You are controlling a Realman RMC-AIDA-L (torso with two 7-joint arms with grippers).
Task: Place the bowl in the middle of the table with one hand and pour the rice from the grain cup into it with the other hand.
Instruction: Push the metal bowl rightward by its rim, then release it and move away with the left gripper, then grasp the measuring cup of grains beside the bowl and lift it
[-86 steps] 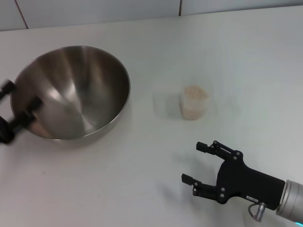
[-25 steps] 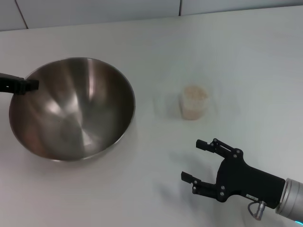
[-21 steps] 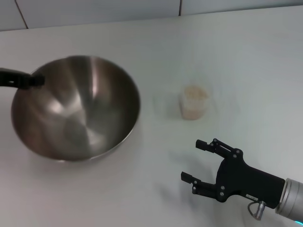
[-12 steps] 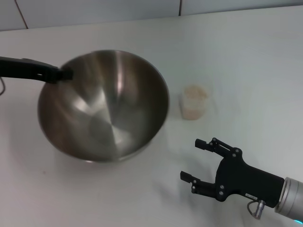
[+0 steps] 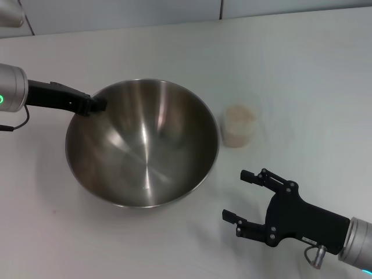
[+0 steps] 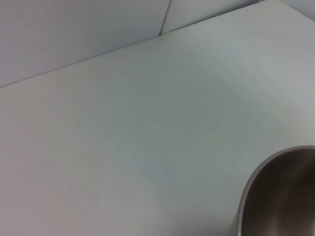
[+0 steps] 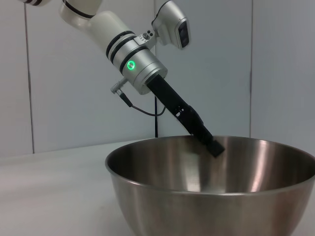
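The steel bowl (image 5: 142,145) stands level near the middle of the table (image 5: 302,70), empty inside. My left gripper (image 5: 96,106) is shut on its far left rim, with one finger inside the bowl. The right wrist view shows the bowl (image 7: 211,191) and the left gripper (image 7: 212,145) on its rim. The bowl's edge shows in the left wrist view (image 6: 275,196). The grain cup (image 5: 239,125) with rice (image 5: 239,114) stands upright just right of the bowl. My right gripper (image 5: 235,195) is open and empty, in front of the cup and apart from it.
A grey wall (image 5: 116,11) runs along the table's far edge. Bare tabletop lies right of the cup (image 5: 314,116) and in front of the bowl (image 5: 87,244).
My left gripper has carried the bowl from the table's left side rightward to the middle, close beside the cup. The right gripper and the cup have not moved.
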